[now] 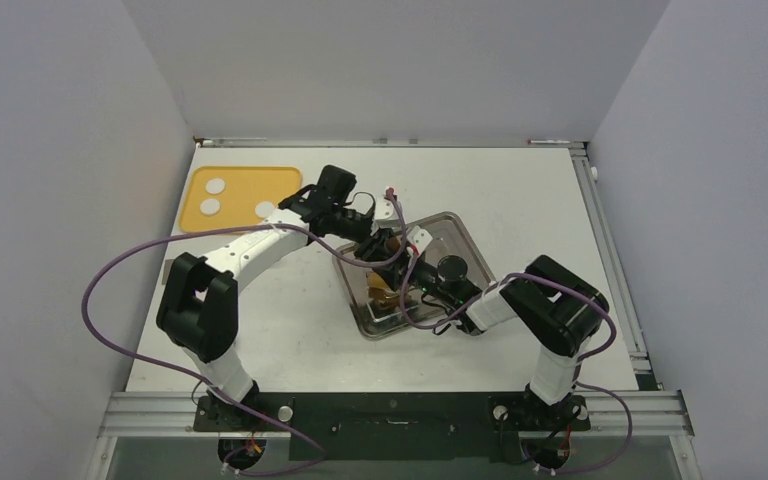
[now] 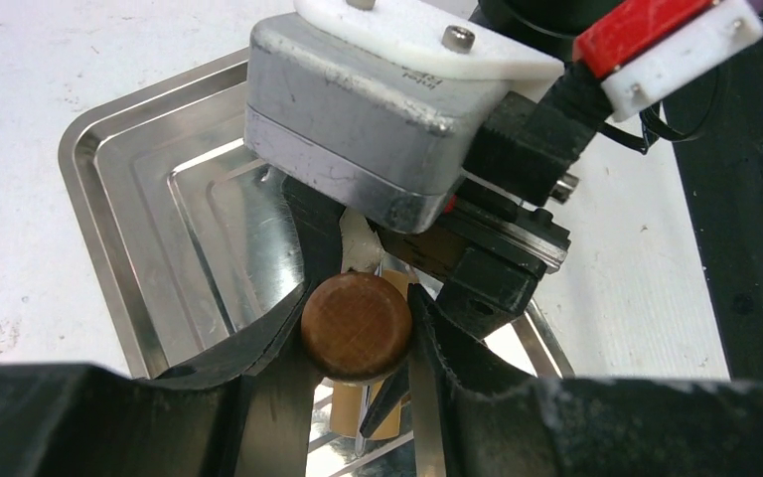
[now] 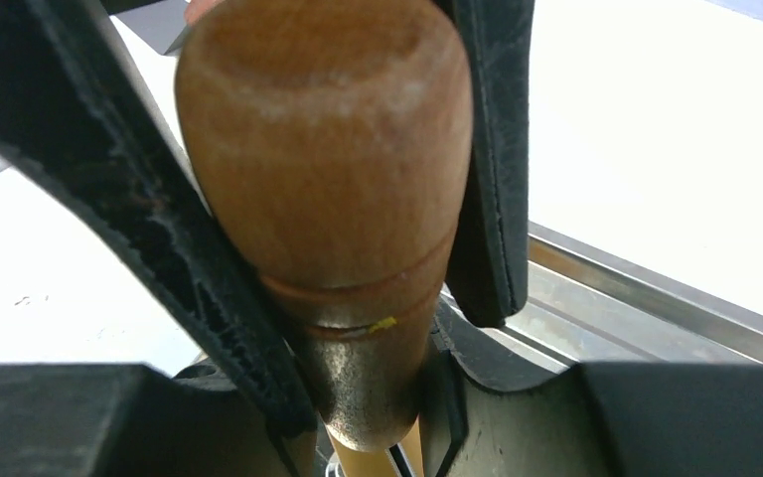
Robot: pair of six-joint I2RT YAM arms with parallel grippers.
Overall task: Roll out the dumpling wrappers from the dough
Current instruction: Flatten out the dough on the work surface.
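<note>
**Overhead and wrist views, both arms at the tray.** I am holding both arms over the metal tray (image 1: 463,228), which is sitting at an angle near the middle of the table (image 1: 520,190). The left gripper (image 1: 375,245) is reaching in from the far left side, and the right gripper (image 1: 412,280) is reaching in from the near right. A wooden rolling pin (image 1: 382,290) is held up between them above the tray.

**Left wrist view.** The left gripper (image 2: 363,293) is clamping its two black fingers (image 2: 298,248) on the round brown end of the rolling pin (image 2: 356,328), above the metal tray (image 2: 109,199). A small white bit (image 2: 360,246) is showing just behind that end, and I cannot tell what it is.

**Right wrist view.** The right gripper (image 3: 333,248) is gripping the handle of the rolling pin (image 3: 318,129), with one finger pressing on each side of the wood.

**Dough.** The dough (image 1: 216,185) is lying as three small white rounds on the yellow tray (image 1: 250,178) at the far left of the table, well apart from the metal tray and from both grippers.
</note>
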